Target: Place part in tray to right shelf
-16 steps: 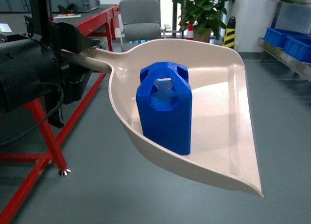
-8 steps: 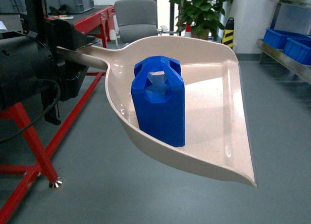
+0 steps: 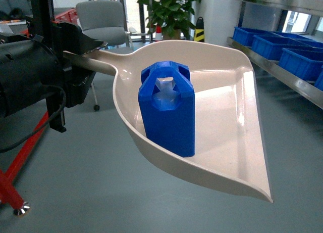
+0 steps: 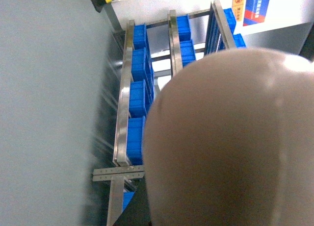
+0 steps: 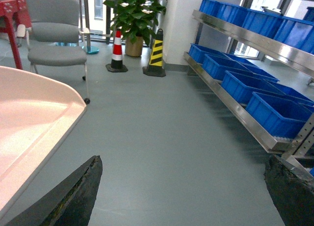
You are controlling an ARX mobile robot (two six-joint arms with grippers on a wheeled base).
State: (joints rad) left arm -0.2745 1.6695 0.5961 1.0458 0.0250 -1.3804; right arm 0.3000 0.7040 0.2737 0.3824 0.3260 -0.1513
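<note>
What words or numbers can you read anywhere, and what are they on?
None can be read.
Blue poster on the wall past the right shelf: white lettering, too blurred to read.
Small yellow sign beside it: too small to read.
The part and the tray: no writing shows.

Glossy blue plastic part (image 3: 167, 110), smooth cream, seemingly plastic tray (image 3: 227, 127)

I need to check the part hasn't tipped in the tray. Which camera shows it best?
The head view: the part stands upright in the tray, near its left wall, fully visible. The left wrist view shows the tray's blurred underside, hiding the part. The right wrist view shows just a tray edge, the floor and the right shelf, not the part.
</note>
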